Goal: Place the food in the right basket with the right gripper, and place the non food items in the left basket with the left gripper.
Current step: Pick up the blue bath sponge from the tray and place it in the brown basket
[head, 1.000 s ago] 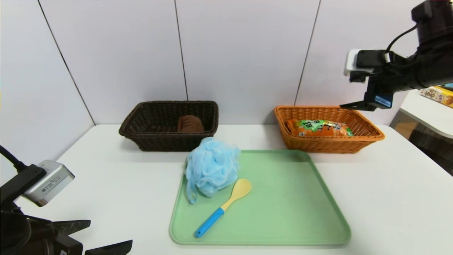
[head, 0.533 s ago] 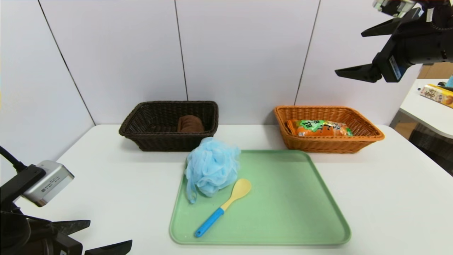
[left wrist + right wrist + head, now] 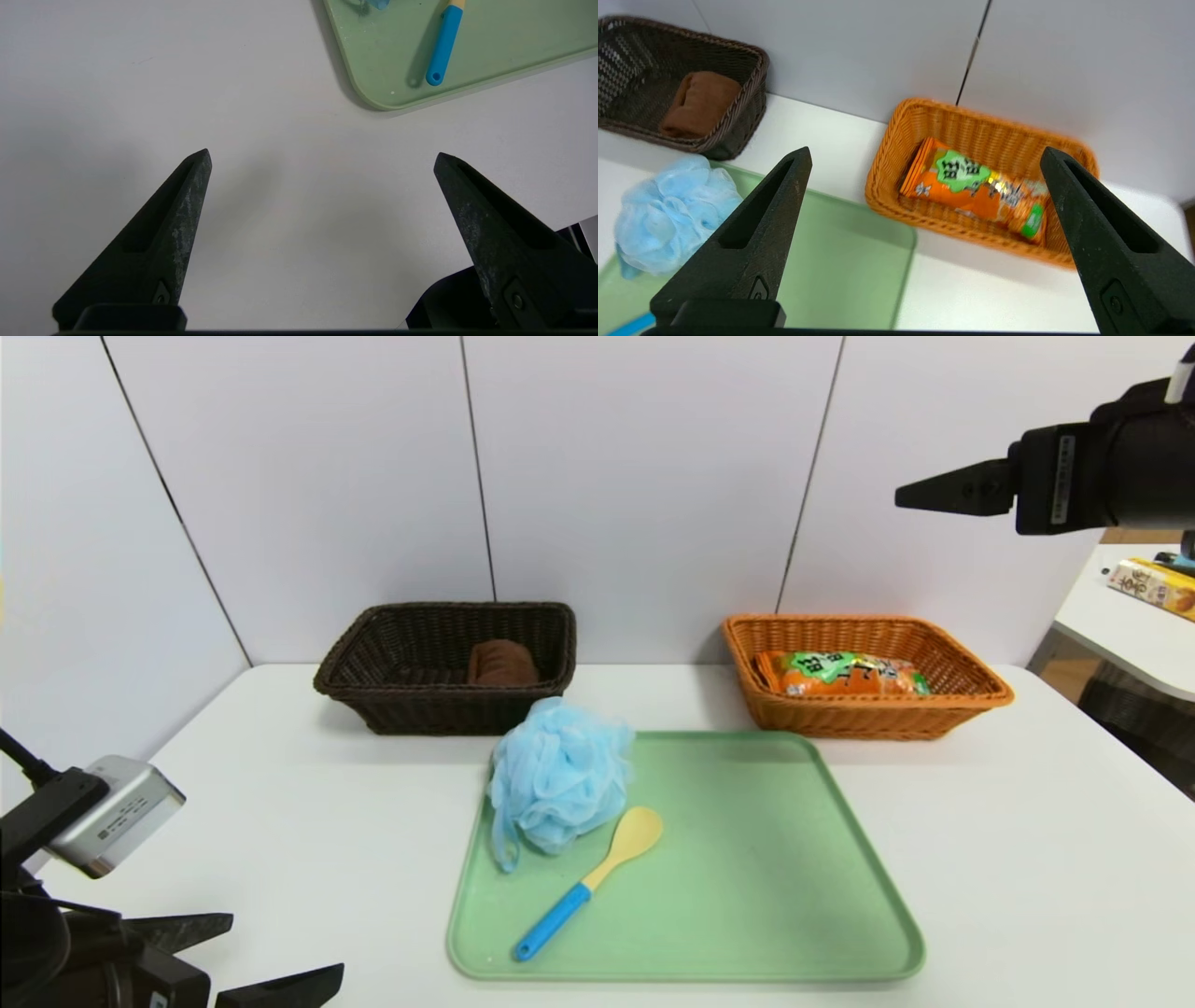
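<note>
The food, an orange snack bag [image 3: 845,674] [image 3: 976,186], lies inside the orange-tan right basket [image 3: 868,721] [image 3: 887,154]. My right gripper [image 3: 910,497] [image 3: 924,154] hangs high above the basket's right end, open and empty. A rolled brown towel [image 3: 502,663] [image 3: 698,102] rests in the dark left basket [image 3: 439,714] [image 3: 752,116]. The blue pouf [image 3: 560,775] [image 3: 668,214] and the spoon [image 3: 588,882] [image 3: 443,44] lie on the green tray [image 3: 747,896] [image 3: 514,42] [image 3: 831,261]. My left gripper [image 3: 288,947] [image 3: 321,154] is open over bare table at the near left.
Both baskets stand against the white wall at the back of the white table [image 3: 1027,859]. A side table with a yellow box [image 3: 1153,588] stands at the far right, close under my right arm.
My right gripper has lifted from the orange basket's rim to well above it and turned level, with its fingers spreading a little wider. The snack bag stays in the basket. The left arm barely shifted.
</note>
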